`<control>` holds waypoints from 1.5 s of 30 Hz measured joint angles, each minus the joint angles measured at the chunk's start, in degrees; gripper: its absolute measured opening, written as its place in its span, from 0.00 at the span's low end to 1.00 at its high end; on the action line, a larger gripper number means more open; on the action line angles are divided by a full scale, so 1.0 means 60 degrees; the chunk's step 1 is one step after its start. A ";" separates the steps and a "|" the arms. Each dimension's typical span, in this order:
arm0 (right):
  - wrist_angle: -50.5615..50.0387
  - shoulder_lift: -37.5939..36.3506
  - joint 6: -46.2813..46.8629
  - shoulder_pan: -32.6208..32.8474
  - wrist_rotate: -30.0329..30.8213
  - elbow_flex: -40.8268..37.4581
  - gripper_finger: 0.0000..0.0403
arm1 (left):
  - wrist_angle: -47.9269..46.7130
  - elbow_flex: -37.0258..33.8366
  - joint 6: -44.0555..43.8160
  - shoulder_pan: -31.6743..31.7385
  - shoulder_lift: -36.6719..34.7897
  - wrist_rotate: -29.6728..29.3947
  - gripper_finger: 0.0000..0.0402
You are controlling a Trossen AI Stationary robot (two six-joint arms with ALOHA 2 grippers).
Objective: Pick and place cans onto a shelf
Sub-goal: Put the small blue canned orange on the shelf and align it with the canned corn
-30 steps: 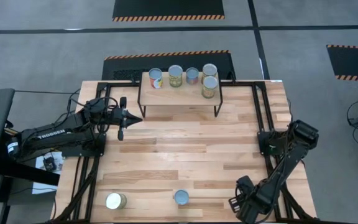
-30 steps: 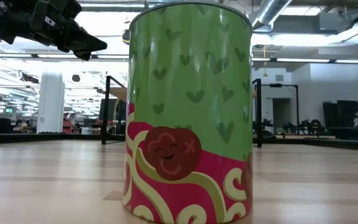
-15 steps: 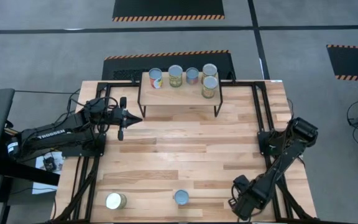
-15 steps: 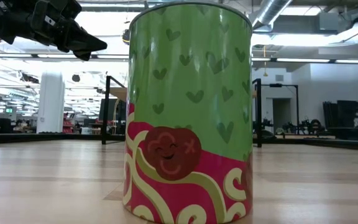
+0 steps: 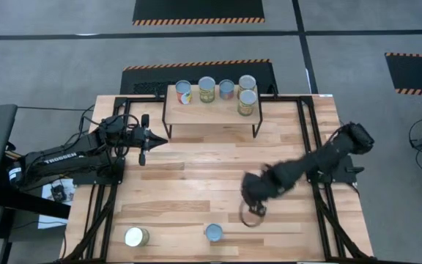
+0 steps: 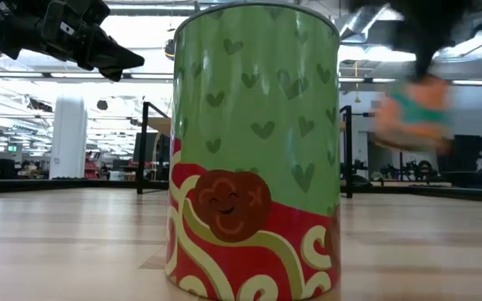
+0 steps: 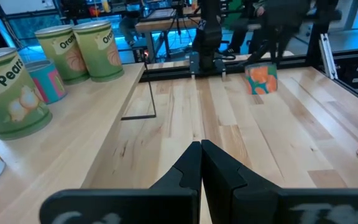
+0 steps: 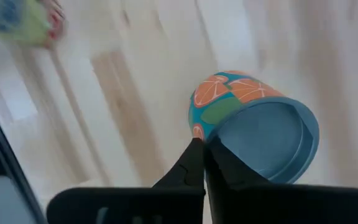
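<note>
Five cans (image 5: 227,89) stand on the wood-topped shelf (image 5: 211,110) at the table's far side. Two more stand near the near edge: a pale-topped one (image 5: 136,236) and a green and red one (image 5: 214,233), which fills the low view (image 6: 253,150). My right gripper (image 5: 253,209) is over the table's middle, a little right, shut on a teal can with orange slices (image 8: 253,124). The teal can also shows in the left wrist view (image 7: 261,79). My left gripper (image 5: 143,147) is shut and empty, in the air left of the shelf. My right gripper has the teal can at the rim of one end (image 8: 194,134), right at its fingertips, which hide the place of contact. The can is tilted, its hollow pale-blue end (image 8: 266,146) facing the wrist. In the low view the can (image 6: 412,117) hangs below the arm, clear of the table.
Black metal rails (image 5: 310,139) run along the table's left and right sides. The shelf's thin black legs (image 7: 148,93) stand on the tabletop. Bare wood (image 5: 196,183) lies between the shelf and the two near cans.
My right arm has swung fast from the table's near right corner toward the table's middle, moving left and farther in. The teal can has come into view with it, off the table. The left arm has kept still.
</note>
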 joint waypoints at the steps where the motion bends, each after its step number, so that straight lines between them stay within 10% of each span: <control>1: -0.0125 0.0072 -0.1081 -0.0344 0.0027 0.0413 0.03 | -0.0001 0.0000 0.0016 -0.0001 -0.0001 -0.0002 0.00; 11: -0.2410 0.2128 -1.0030 -0.3618 0.1299 0.5541 0.03 | 0.0002 0.0000 0.0289 -0.0002 0.0000 -0.0010 0.00; 18: -0.3510 0.3871 -1.3460 -0.5133 0.2264 0.8441 0.04 | -0.0012 0.0000 0.0295 -0.0001 -0.0001 -0.0045 0.00; 45: -0.4739 0.4836 -1.4084 -0.6749 0.2575 0.9425 0.07 | -0.0032 0.0000 0.0248 -0.0002 -0.0001 -0.0035 0.00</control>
